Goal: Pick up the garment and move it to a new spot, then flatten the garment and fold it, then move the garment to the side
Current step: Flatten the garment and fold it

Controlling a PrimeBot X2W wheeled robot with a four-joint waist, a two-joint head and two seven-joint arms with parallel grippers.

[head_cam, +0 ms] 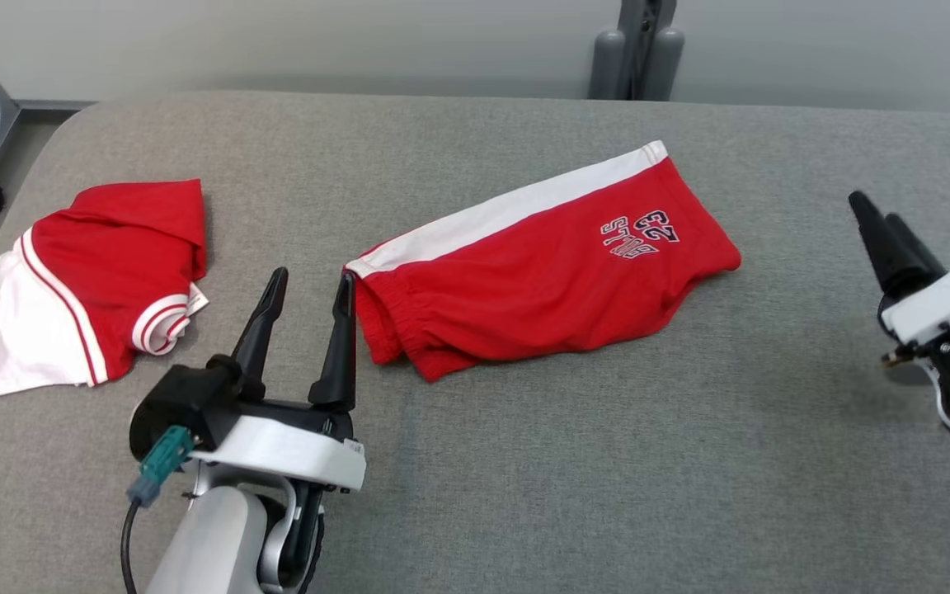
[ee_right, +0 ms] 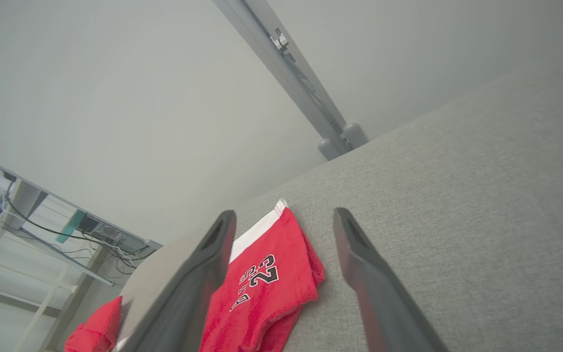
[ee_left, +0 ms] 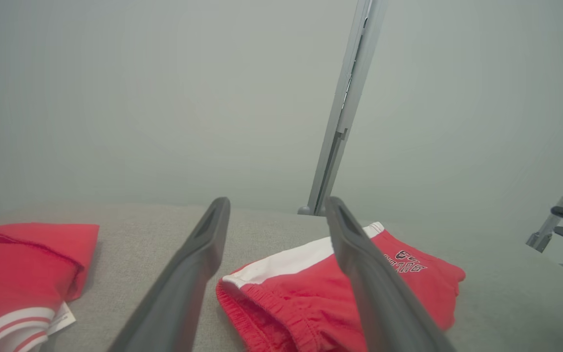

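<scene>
Both stand wide open, empty: left end effector (head_cam: 313,277) just beside the shorts (head_cam: 541,272). Frame edge partly cuts off the right end effector (head_cam: 872,208).

Red shorts (head_cam: 541,272) with white side stripe, folded flat, waistband leftward

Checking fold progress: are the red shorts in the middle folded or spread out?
Folded in half: red shorts lie leg on leg, white side stripe along one edge.

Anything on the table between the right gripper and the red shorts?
No. In the head view, the stretch of grey table between the right gripper and the red shorts is bare.
</scene>
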